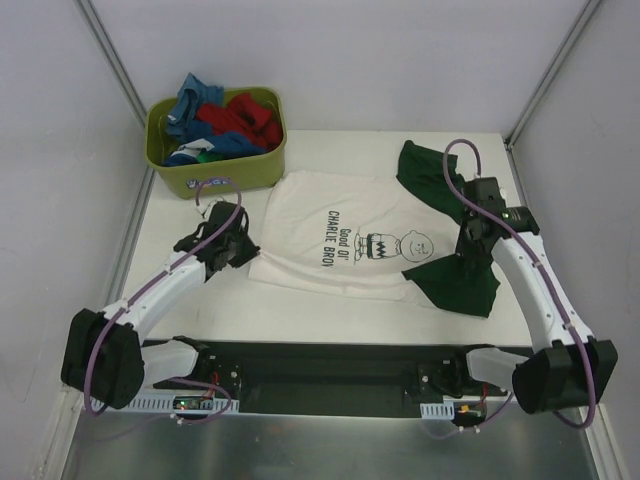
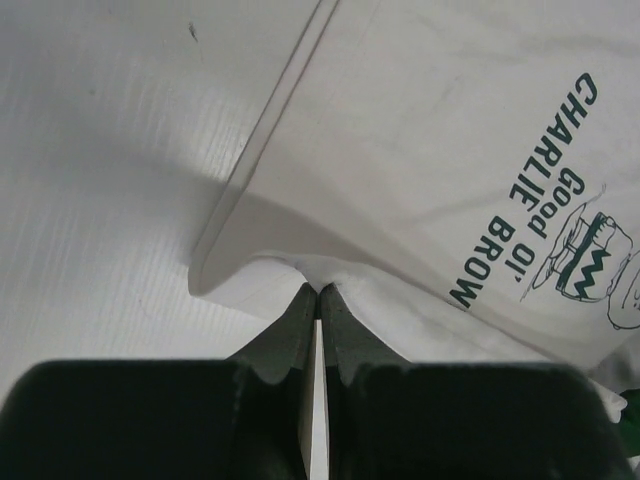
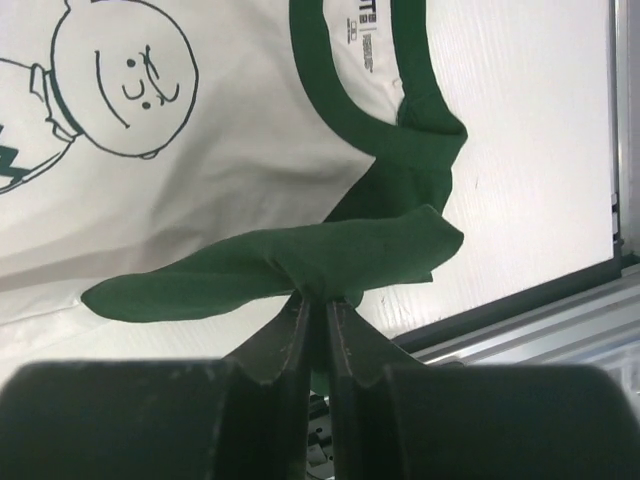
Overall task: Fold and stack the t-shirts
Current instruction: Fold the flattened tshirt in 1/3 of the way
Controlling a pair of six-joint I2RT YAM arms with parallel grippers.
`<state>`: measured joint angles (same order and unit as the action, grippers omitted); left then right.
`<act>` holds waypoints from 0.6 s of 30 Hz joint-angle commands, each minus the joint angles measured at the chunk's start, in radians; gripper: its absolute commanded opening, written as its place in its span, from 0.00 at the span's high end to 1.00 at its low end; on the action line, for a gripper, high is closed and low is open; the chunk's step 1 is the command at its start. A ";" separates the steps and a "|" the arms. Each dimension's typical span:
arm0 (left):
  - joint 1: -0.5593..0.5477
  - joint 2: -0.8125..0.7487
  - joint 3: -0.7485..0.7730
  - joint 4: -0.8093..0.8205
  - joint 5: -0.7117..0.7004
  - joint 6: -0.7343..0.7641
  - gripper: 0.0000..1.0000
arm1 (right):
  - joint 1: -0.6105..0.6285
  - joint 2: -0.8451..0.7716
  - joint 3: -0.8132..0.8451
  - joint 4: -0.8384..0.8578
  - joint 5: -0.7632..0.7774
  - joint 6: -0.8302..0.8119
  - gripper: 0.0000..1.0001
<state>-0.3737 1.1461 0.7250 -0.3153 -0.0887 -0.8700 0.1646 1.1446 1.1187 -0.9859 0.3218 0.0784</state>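
Cream t-shirt (image 1: 330,215): left gripper (image 2: 318,290) pinches hem (image 2: 262,268), right gripper (image 3: 318,298) apparently its sleeve (image 3: 300,262).

Printed in dark letters on the cream t-shirt (image 1: 300,235): "Good Ol' CHARLIE BROW", the rest cut off; neck label (image 3: 362,25) too small to read.

Left arm (image 1: 150,295) and right arm (image 1: 545,290) stretch out from the near edge of the tabletop (image 1: 330,318); left gripper (image 2: 318,292) and right gripper (image 3: 318,300) are pinched closed.
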 commanded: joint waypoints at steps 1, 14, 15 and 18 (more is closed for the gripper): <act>0.007 0.087 0.077 0.038 -0.049 0.039 1.00 | -0.014 0.122 0.079 0.059 0.030 -0.052 0.89; 0.107 0.336 0.197 0.038 0.012 0.078 0.38 | -0.043 0.636 0.383 0.095 0.037 -0.026 0.54; 0.111 0.333 0.197 0.041 0.051 0.088 0.31 | -0.046 0.682 0.412 0.084 0.028 -0.020 0.44; 0.114 0.285 0.191 0.039 0.073 0.104 0.03 | -0.045 0.683 0.444 0.070 0.020 -0.002 0.16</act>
<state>-0.2707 1.4807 0.8845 -0.2813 -0.0658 -0.8093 0.1265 1.8412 1.4876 -0.8768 0.3443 0.0528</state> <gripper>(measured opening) 0.843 0.741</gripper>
